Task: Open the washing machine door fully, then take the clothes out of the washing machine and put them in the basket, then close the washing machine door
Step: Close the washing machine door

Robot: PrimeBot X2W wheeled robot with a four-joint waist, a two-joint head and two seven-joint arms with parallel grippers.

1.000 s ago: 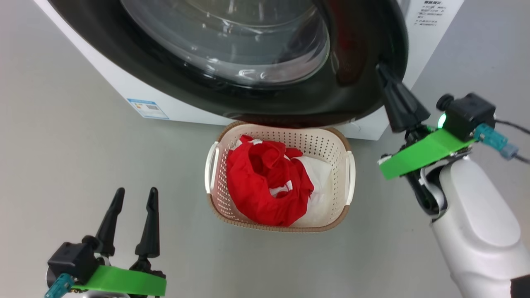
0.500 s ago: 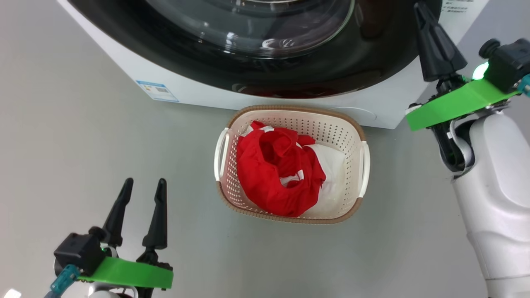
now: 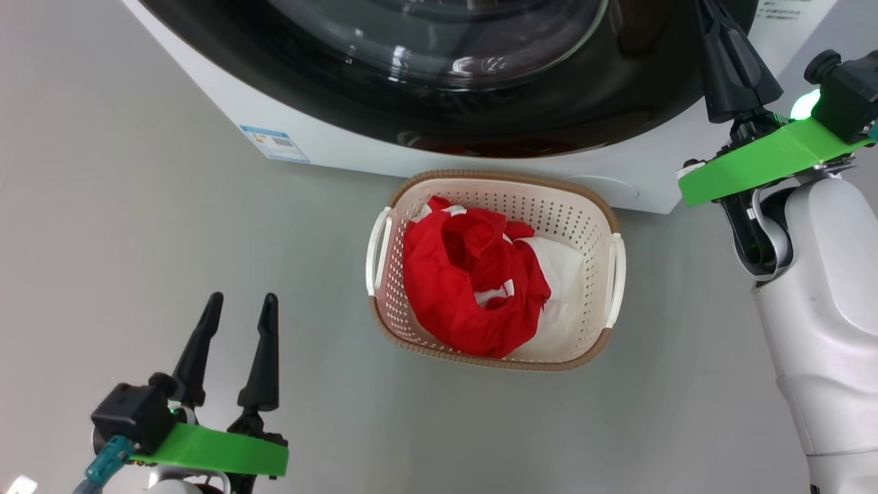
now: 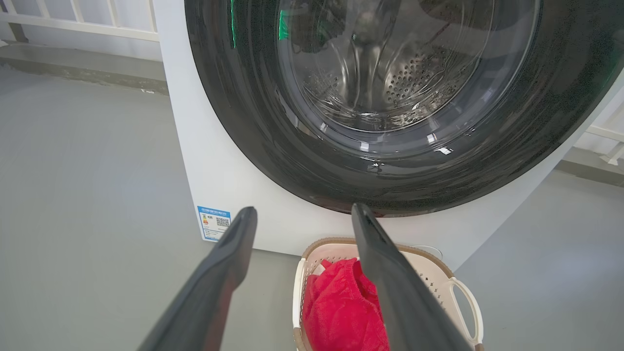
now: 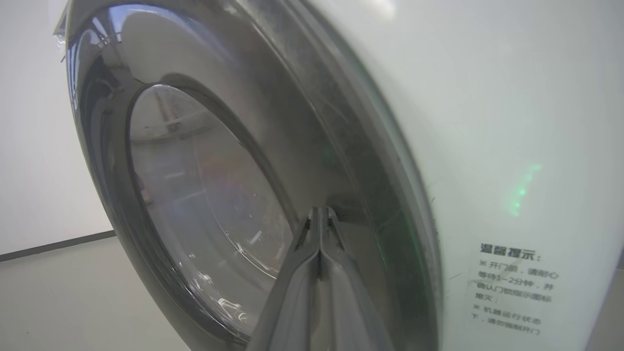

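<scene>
the clothes (image 3: 473,288) lie in the basket (image 3: 501,177) on the grey floor (image 3: 137,206), close under the washing machine door (image 3: 549,116). right gripper (image 5: 319,214) clenched empty at that door's rim; left gripper (image 3: 243,302) spread empty, well apart.

Bright, soft, even light; faint shadow round the basket (image 3: 494,177). Glare spots on the door (image 3: 309,89) glass. Right wrist view hazy and blurred, green glow on the washer (image 5: 512,122).
</scene>
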